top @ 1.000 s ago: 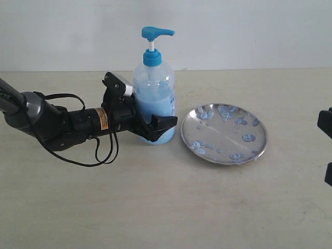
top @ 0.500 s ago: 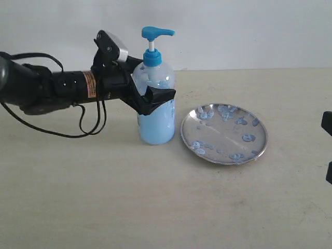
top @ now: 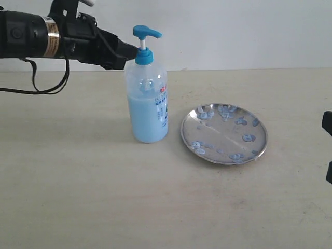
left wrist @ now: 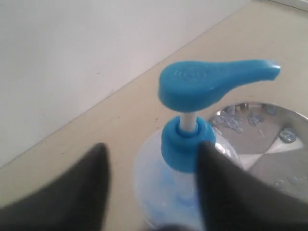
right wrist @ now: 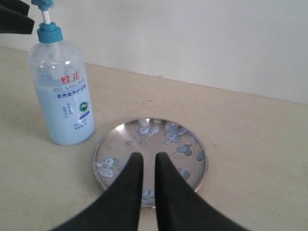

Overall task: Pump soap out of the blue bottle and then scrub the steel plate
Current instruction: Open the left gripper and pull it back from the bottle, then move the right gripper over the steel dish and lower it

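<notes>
The blue bottle (top: 148, 104) stands upright on the table, left of the steel plate (top: 224, 133), its pump head (top: 145, 32) up. Pale blue soap (top: 144, 122) fills its lower part, and light-blue blobs (top: 248, 138) dot the plate. My left gripper (top: 130, 52) hovers open at the height of the blue collar (left wrist: 185, 142); one finger (left wrist: 219, 183) is beside the collar, and nothing is gripped. My right gripper (right wrist: 148, 156) points at the plate (right wrist: 192, 151) from the near side, its fingers almost together around nothing.
The left arm (top: 41, 36) with its loose cable reaches in from the upper left, above the table. Black parts of the right arm (top: 328, 124) show at the right edge. A white wall (top: 233, 31) stands behind the beige table (top: 155, 207).
My left gripper rose from beside the bottle's body to collar height. The bottle now stands a little further left, with its label turned to the front.
</notes>
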Available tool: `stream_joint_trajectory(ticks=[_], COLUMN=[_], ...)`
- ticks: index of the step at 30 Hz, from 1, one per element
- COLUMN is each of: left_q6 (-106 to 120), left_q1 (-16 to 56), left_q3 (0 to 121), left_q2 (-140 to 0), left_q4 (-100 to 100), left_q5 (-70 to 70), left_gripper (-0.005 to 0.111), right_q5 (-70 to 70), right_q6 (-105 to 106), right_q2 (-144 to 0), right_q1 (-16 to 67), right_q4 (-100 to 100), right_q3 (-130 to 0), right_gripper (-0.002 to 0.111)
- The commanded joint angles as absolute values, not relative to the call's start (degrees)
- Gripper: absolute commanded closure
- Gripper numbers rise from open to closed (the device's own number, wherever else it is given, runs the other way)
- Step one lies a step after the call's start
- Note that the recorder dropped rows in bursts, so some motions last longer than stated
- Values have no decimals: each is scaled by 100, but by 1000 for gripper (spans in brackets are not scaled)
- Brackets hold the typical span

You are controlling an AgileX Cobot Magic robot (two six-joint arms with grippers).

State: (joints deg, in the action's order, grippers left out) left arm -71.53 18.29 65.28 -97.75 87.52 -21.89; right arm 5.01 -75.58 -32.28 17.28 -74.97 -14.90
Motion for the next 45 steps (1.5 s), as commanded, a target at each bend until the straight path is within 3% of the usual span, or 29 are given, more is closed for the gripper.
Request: stream_joint_trajectory(ticks=[1, 7, 11, 14, 22, 25, 28, 32, 39, 45], left_q6=[-8644, -9023, -9046, -9046, -9069, -9495, -9509, -9448, -9448, -9448], left_q1=[1772, 865, 152, 59, 59, 59, 59, 59, 59, 59], left_q3=[6512, 5850, 4423, 3139, 1371, 874, 706, 652, 525, 189], left_q2=[-9024, -6477, -3870, -2781, -2212, -2202, -2071, -1059, 0, 0], left_q4=[9995, 9995, 9913, 9269, 8396, 8125, 8146, 8547, 9141, 9254], left_q5=[-1853, -809, 249, 252, 985, 1015, 929, -634, -132, 439], left_gripper=[101, 102, 102, 102, 102, 102, 102, 102, 102, 102], right_q5=[558, 488, 0, 0, -356, 173, 779, 998, 1759, 1610], right_q6=[-7589, -7589, -6746, -6371, -7255, -7431, -6796, -6126, -3449, -3087], right_q2=[-3206, -3206, -3351, -4574, -8276, -9244, -9449, -9449, -9426, -9824], right_q1=[1715, 1715, 1715, 1715, 1715, 1715, 1715, 1715, 1715, 1715], right_q4=[-7507, -7507, -7539, -7539, -7503, -7503, -7417, -6581, -3768, -3628], right_q3=[-1485, -1589, -2553, -3243, -4505, -4977, -4952, -4504, -4475, -5210], right_gripper=[109, 109, 109, 109, 109, 109, 109, 109, 109, 109])
